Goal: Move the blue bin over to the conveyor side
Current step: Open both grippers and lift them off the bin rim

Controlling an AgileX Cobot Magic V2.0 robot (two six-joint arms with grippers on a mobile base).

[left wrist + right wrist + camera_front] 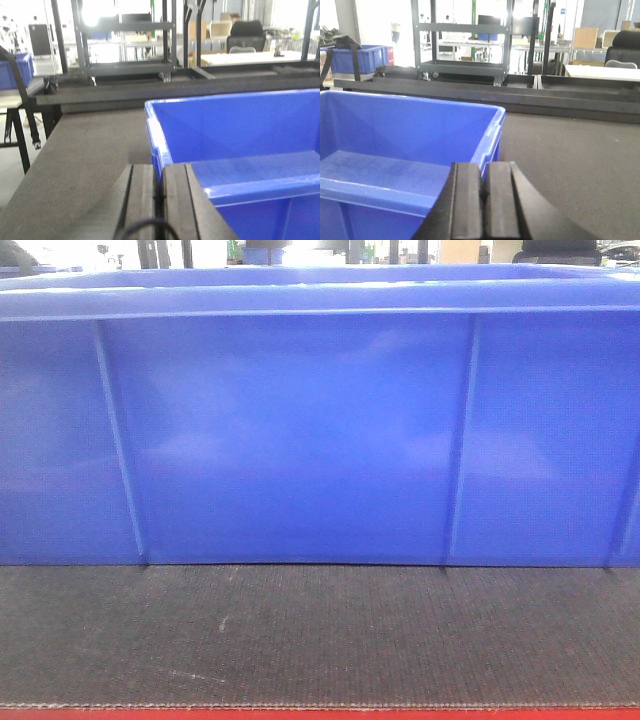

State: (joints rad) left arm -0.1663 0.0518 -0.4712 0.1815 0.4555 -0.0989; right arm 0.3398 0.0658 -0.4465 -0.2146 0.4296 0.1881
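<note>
The blue bin fills the front-facing view from 9 to 3 o'clock, its ribbed near wall standing on the black woven belt, with a thin red edge along 6 o'clock. Neither arm appears in this view.

The left wrist view adds what the front camera misses: the bin's open, bare interior toward 3 o'clock and its left end wall, with the left gripper at 6 o'clock. Its two dark fingers stand either side of that end rim and seem pressed onto it, though the contact itself is blurred. Belt surface runs off toward 9 o'clock.

The right wrist view mirrors this: the bin lies toward 9 o'clock, and the right gripper at 6 o'clock has its fingers drawn tight together at the right end rim. A grey wheeled rack stands beyond the belt at 12 o'clock.
</note>
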